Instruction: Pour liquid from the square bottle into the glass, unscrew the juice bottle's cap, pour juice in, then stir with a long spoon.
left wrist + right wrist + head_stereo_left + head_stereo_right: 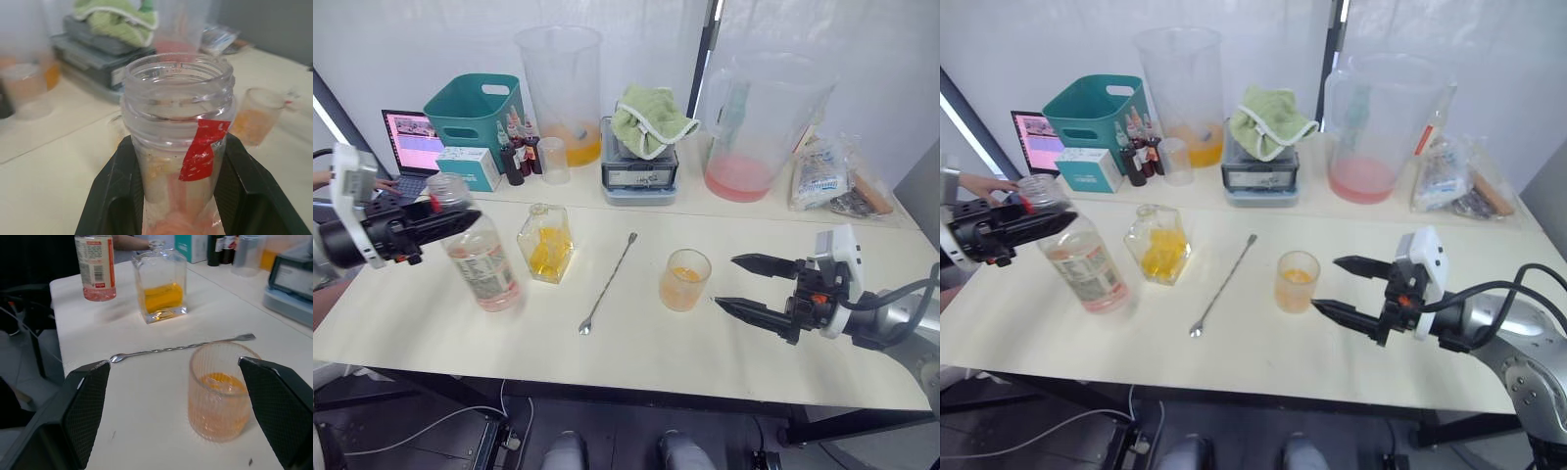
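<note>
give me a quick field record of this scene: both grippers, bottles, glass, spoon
left gripper: shut on the juice bottle at its neck
juice bottle: cap off, mouth open, base above the table, pink drink low inside
right gripper: open, beside the glass, not touching it
glass: upright, some orange liquid inside
square bottle: upright between juice bottle and long spoon, yellow-orange liquid inside
long spoon: flat on the table, left of the glass
</note>
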